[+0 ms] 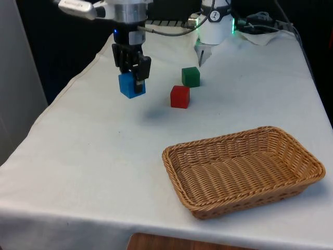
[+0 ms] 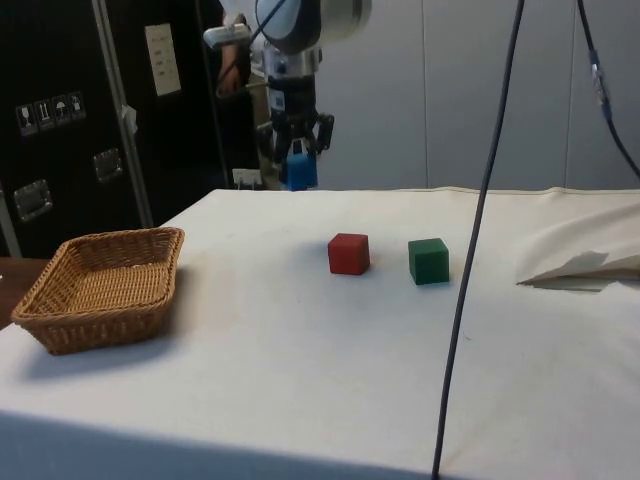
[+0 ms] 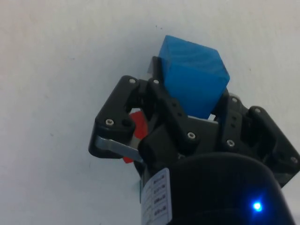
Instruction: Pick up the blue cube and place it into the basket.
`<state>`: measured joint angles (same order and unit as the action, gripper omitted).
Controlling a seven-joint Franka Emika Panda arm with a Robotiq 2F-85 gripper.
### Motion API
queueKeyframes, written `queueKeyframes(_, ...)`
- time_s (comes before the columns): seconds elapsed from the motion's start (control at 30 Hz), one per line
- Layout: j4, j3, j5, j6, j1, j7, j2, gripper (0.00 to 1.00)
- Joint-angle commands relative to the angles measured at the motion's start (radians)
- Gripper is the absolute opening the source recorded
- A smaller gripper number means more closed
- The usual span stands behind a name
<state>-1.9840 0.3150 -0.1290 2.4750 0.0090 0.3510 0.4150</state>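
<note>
While the gripper [image 1: 133,78] hangs above the white-clothed table [image 1: 93,156] on the front view's left, its two black fingers are clamped on the blue cube [image 1: 131,85], which is lifted clear of the cloth with a soft shadow beneath it. The wrist view shows the fingers pressing opposite flat faces of the cube, which sits slightly tilted between them.

Moving toward the middle of the front view, a red cube [image 1: 180,97] rests on the table, and a green cube [image 1: 191,76] sits just beside and behind it. Both lie well apart from the held cube.

Toward the front view's right, nearer the camera, stands the basket [image 1: 179,177], a shallow woven wicker tray with low sloping walls and nothing inside.

The blue cube looks small, rigid and light, probably wood, with smooth faces that could slip if the hold loosened. Opposite flat faces are the sensible place to grip it, and the present hold seems to match that. Carrying it across and into the basket is the step in hand.
</note>
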Motion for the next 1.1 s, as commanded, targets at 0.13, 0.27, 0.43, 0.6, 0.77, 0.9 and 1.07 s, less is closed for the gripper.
queueKeyframes(0.13, 0.003, 0.002, 0.024, -0.034, 0.008, 0.002, -0.034, 0.00)
queueKeyframes(0.27, 0.006, 0.001, 0.046, -0.062, 0.013, 0.002, -0.067, 0.00)
queueKeyframes(0.43, 0.011, -0.003, 0.069, -0.088, 0.016, 0.002, -0.094, 0.00)
queueKeyframes(0.6, 0.017, -0.006, 0.080, -0.099, 0.017, -0.001, -0.107, 0.00)
queueKeyframes(0.77, 0.041, -0.007, 0.107, -0.148, 0.026, -0.004, -0.130, 0.00)
queueKeyframes(0.9, 0.055, -0.008, 0.115, -0.169, 0.028, -0.008, -0.138, 0.00)
queueKeyframes(1.07, 0.088, -0.014, 0.135, -0.208, 0.033, -0.004, -0.144, 0.00)
